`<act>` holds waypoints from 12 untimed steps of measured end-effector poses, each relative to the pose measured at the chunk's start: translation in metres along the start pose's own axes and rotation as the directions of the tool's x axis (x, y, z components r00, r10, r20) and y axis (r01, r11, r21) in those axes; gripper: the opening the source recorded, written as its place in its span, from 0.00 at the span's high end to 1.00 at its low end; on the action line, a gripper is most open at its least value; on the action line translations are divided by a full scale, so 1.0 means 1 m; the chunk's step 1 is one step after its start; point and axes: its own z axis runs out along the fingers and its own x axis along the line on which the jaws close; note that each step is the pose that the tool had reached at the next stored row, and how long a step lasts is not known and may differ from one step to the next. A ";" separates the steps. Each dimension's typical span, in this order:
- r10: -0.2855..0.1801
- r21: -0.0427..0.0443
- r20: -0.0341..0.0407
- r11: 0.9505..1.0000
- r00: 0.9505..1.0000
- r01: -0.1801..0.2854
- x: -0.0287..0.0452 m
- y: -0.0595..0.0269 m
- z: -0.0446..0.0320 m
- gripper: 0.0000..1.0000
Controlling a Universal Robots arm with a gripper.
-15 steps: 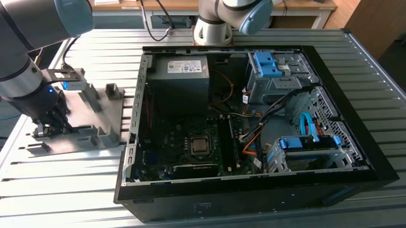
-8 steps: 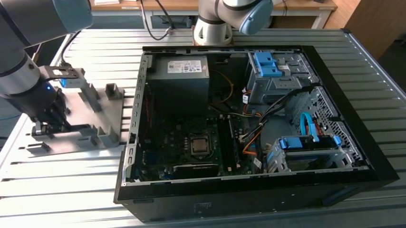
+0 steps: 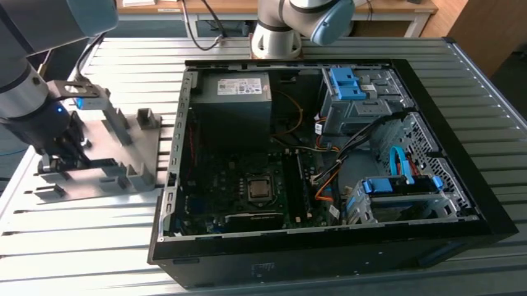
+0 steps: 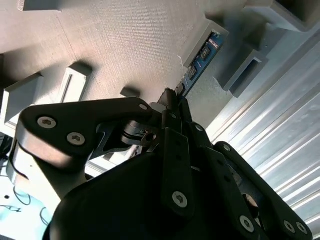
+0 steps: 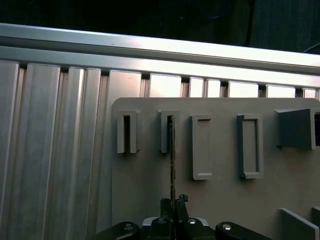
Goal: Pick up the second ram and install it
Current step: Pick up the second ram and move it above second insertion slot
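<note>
Your arm reaches down at the exterior view's left, claw low over the grey fixture on the slatted surface, clenched on the second ram, ram on edge, one end in a fixture slot

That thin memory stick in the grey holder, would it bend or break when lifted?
Probably stiff: the memory stick stands straight on edge in the grey holder. Likely light, being so thin. Possibly fragile: small exposed parts line its face.
</note>
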 end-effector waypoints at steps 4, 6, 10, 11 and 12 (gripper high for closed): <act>0.000 0.000 0.001 1.000 1.000 0.000 -0.0003 0.0001 -0.0043 0.86; 0.000 0.000 0.001 1.000 1.000 0.000 -0.0004 0.0002 -0.0074 0.86; 0.000 0.000 0.002 1.000 1.000 0.000 -0.0013 0.0005 -0.0208 0.86; 0.000 0.000 0.003 1.000 1.000 0.000 -0.0015 0.0006 -0.0249 0.86; 0.000 0.000 0.004 1.000 1.000 0.000 -0.0018 0.0007 -0.0292 0.86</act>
